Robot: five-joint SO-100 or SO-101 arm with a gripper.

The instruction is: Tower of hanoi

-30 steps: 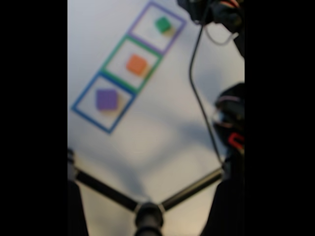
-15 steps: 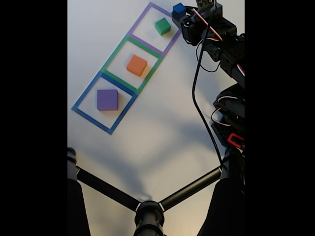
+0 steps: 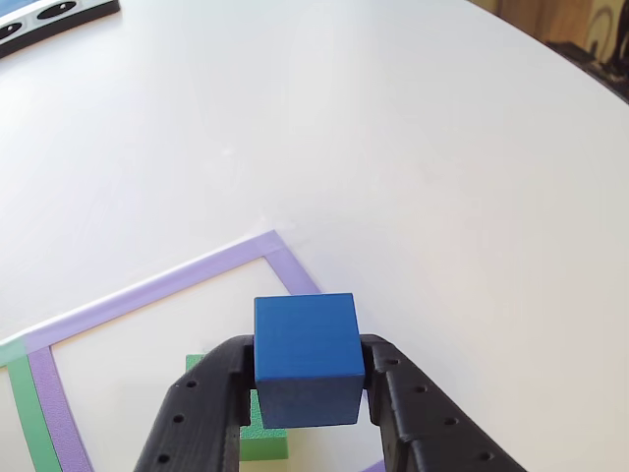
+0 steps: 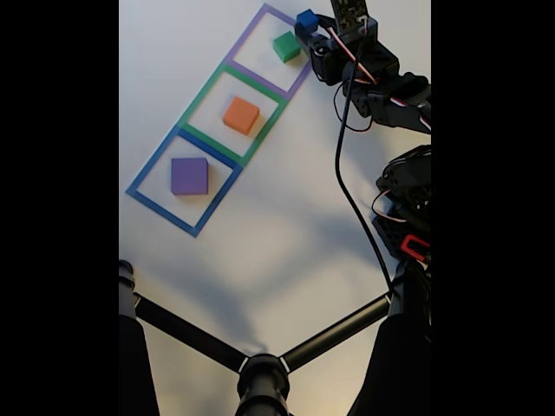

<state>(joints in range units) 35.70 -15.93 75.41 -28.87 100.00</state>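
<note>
My gripper (image 3: 309, 379) is shut on the small blue cube (image 3: 307, 356), held in the air above the purple tape square (image 3: 157, 285). The green cube (image 3: 263, 441) lies on the table just below and behind the blue one, partly hidden by it. In the fixed view the blue cube (image 4: 306, 19) hangs at the gripper (image 4: 307, 26) just right of the green cube (image 4: 286, 46), which sits inside the purple tape square (image 4: 246, 32). The orange block (image 4: 241, 114) rests in the green tape square (image 4: 198, 97). The purple slab (image 4: 189, 176) rests in the blue tape square (image 4: 152, 169).
The arm's body and cables (image 4: 395, 147) fill the right side in the fixed view. A black tripod (image 4: 260, 373) spreads across the near edge. A dark flat object (image 3: 49, 12) lies at the far table corner in the other view.
The gripper with the blue cube has moved left, closer to the green cube and the purple tape square. The blocks on the table have not moved.
</note>
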